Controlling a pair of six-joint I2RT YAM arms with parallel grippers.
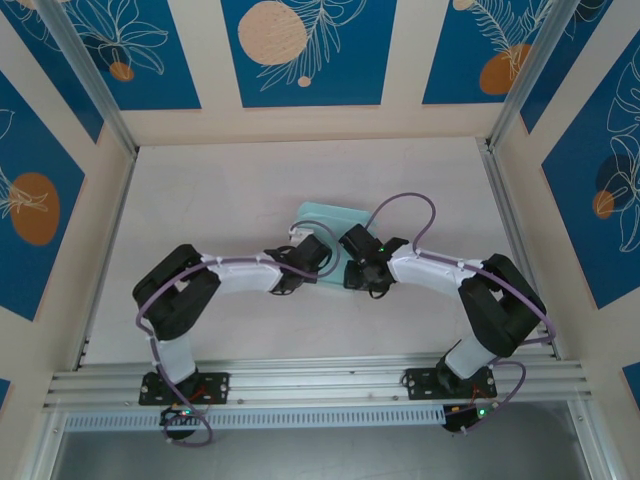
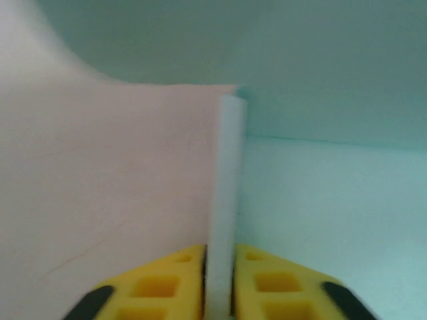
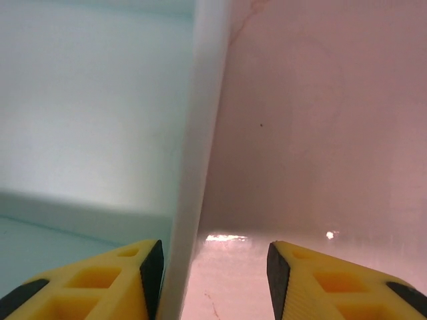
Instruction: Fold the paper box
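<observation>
At table [image 1: 200, 200] centre, your left gripper [image 2: 219, 257] pinches an upright box [image 1: 322, 218] wall; your right gripper [image 3: 215, 260] straddles an edge, jaws apart.

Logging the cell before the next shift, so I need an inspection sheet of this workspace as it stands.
Surface: pale, flat table.
Job's things: light-blue paper box at mid-table, between the two arms.
Clutter: nothing seen.
Tools: left tool shut on a thin upright card edge of the box; right tool open, with a card wall between its fingers, against one and apart from the other.
Cables: purple cables run along both arms, one looping over the right wrist.
Surroundings: blue leaf-print wall panels; aluminium rail at the near edge.
</observation>
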